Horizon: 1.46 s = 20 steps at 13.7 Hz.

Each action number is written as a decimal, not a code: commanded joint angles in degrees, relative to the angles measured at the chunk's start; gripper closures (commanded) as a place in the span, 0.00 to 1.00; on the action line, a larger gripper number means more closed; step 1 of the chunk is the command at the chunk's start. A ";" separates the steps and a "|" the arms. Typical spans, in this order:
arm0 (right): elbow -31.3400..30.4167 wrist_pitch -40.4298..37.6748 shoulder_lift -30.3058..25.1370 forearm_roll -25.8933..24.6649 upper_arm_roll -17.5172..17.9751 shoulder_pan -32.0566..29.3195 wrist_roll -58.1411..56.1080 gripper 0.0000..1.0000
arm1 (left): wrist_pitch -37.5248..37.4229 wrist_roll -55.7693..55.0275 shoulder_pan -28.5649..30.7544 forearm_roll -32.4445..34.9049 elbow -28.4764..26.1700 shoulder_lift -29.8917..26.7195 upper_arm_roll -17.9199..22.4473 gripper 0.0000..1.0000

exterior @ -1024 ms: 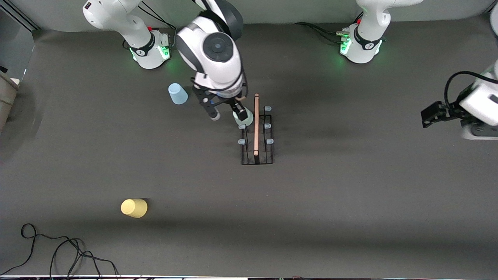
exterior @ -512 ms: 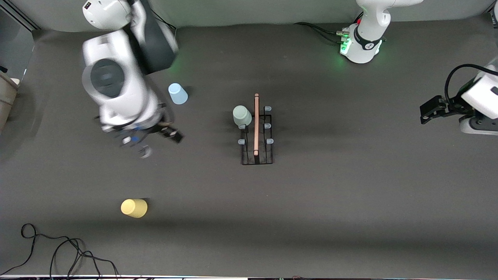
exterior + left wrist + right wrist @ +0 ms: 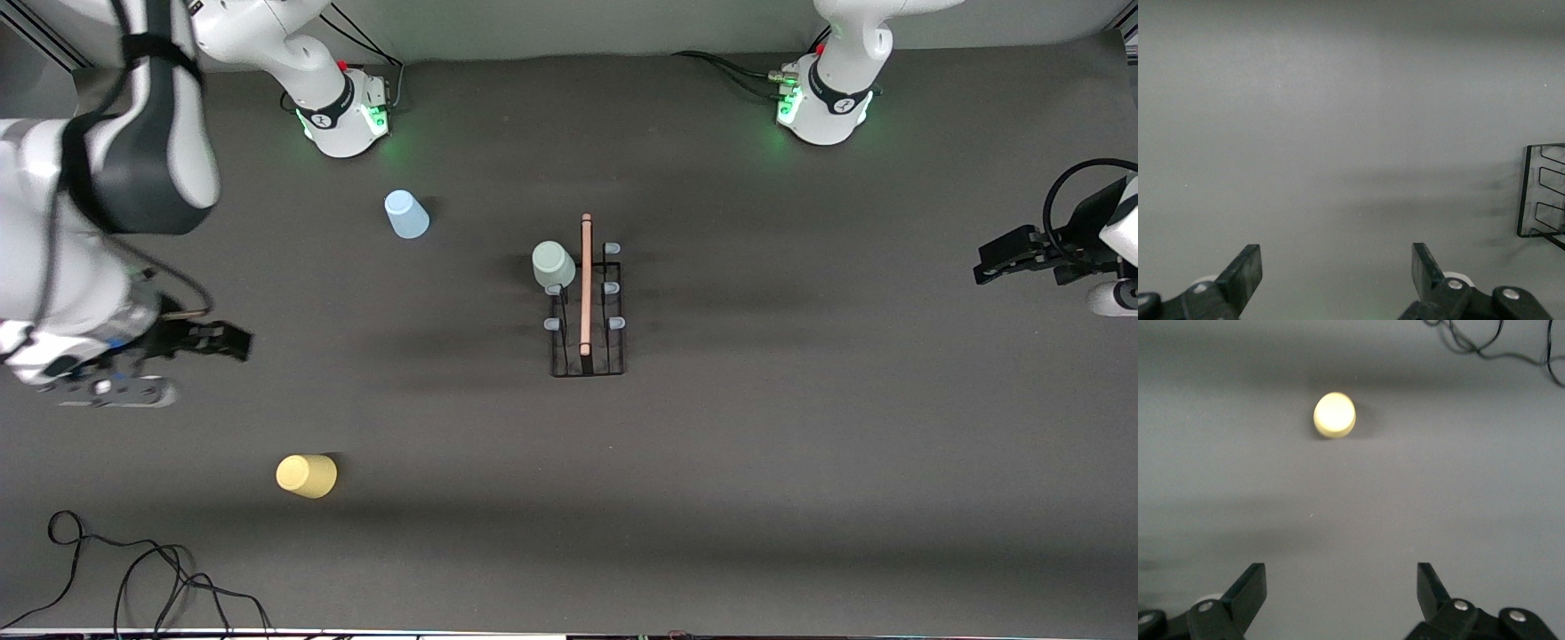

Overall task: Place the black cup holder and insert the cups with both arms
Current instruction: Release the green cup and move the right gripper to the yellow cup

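We note the pale sage-green plastic cup [image 3: 553,264] apparently seated on the black wire cup holder [image 3: 587,347], while the right gripper [image 3: 233,341] at nine o'clock and the left gripper [image 3: 989,267] at three o'clock both hang spread wide, empty.

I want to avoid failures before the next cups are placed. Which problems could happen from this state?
1. The green cup sits on an end peg of the black cup holder; bumping the light rack while adding another cup could shake it off.
2. The yellow cup and blue cup stand upside down; the open right gripper, over bare table, might tip one if it closes off-centre.
3. The open left gripper waits near the table's edge, a long reach from the rack.
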 commanded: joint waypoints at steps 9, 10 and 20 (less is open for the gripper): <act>17.41 6.98 23.77 18.22 2.38 -10.51 -9.31 0.00 | -3.34 -1.13 -0.48 2.91 4.82 4.86 -0.18 0.00; 16.28 9.53 25.43 19.97 2.38 -10.60 -9.31 0.00 | -3.51 -1.05 -0.66 5.00 5.87 4.86 -0.53 0.00; 8.63 23.52 33.80 24.65 5.98 -10.77 -12.91 0.00 | -10.01 -1.04 -0.57 5.46 8.08 3.37 -0.97 0.00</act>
